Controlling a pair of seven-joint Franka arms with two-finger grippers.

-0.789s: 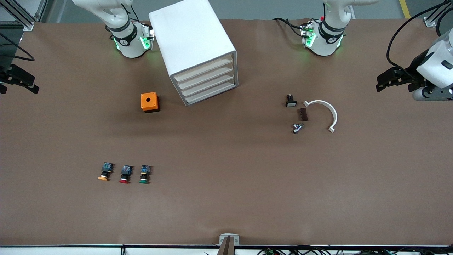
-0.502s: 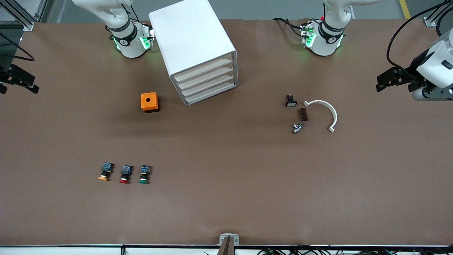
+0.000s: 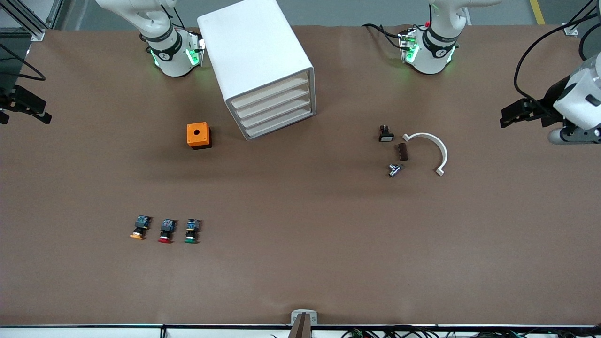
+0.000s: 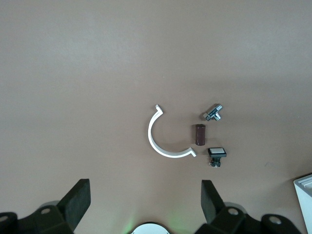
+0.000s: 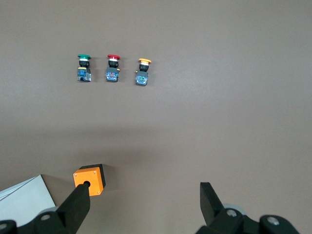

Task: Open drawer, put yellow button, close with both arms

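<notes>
The white cabinet (image 3: 256, 56) stands near the right arm's base. Its uppermost drawer (image 3: 270, 92) is shut, like the three below it. The yellow button (image 3: 139, 227) lies on the table near the front camera, beside the red-capped one (image 3: 165, 230) and the green-capped one (image 3: 191, 230). It also shows in the right wrist view (image 5: 143, 72). My right gripper (image 3: 23, 115) hangs open and empty over its end of the table (image 5: 144, 195). My left gripper (image 3: 509, 116) hangs open and empty over its own end (image 4: 145, 191).
An orange box with a hole (image 3: 198, 135) sits beside the cabinet. A white arc piece (image 3: 434, 148), a brown block (image 3: 402, 151), a metal fitting (image 3: 394, 169) and a small black part (image 3: 385, 134) lie toward the left arm's end.
My left gripper has shifted slightly, lower in the front view. The right arm and the objects have not moved.
</notes>
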